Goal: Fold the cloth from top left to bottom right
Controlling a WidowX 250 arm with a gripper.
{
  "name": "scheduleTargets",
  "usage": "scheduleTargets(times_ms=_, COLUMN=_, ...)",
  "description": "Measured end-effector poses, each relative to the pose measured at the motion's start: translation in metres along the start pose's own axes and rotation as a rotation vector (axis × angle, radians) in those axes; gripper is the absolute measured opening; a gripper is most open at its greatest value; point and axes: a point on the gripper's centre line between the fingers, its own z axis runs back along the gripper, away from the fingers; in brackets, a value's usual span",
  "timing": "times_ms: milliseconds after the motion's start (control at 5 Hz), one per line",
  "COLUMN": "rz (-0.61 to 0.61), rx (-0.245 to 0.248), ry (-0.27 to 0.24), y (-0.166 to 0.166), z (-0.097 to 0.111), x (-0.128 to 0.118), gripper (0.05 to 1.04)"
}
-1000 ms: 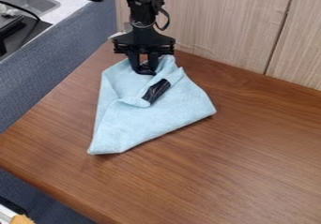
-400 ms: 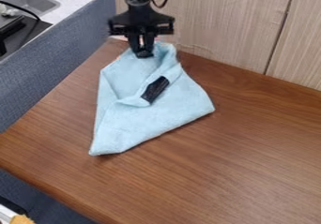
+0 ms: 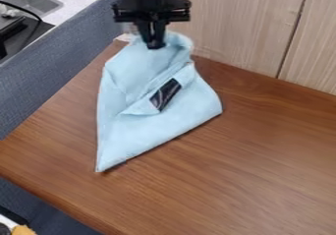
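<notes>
Plain pale-blue cloth (image 3: 157, 126) with a black patch (image 3: 165, 94); wood-grained brown table (image 3: 230, 170).

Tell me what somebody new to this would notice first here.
Most likely the pale blue cloth, lying partly folded and wrinkled on the brown wooden table. Next comes the black gripper at the top, pinching the cloth's upper end, and then the dark patch near the cloth's middle, standing out against the blue.

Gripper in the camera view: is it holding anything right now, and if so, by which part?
Yes. The gripper holds the light blue cloth by its far end, nearest the wood-panelled wall.
</notes>
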Motion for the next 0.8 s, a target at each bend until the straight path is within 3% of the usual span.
scheduleTargets(times_ms=400, rz=-0.126, rx=-0.022, ry=-0.002, y=-0.028, z=0.024, x=-0.054, gripper=0.107)
scheduleTargets(times_ms=800, rz=-0.203, rx=-0.005, ry=0.041, y=-0.020, z=0.008, x=-0.108, gripper=0.107)
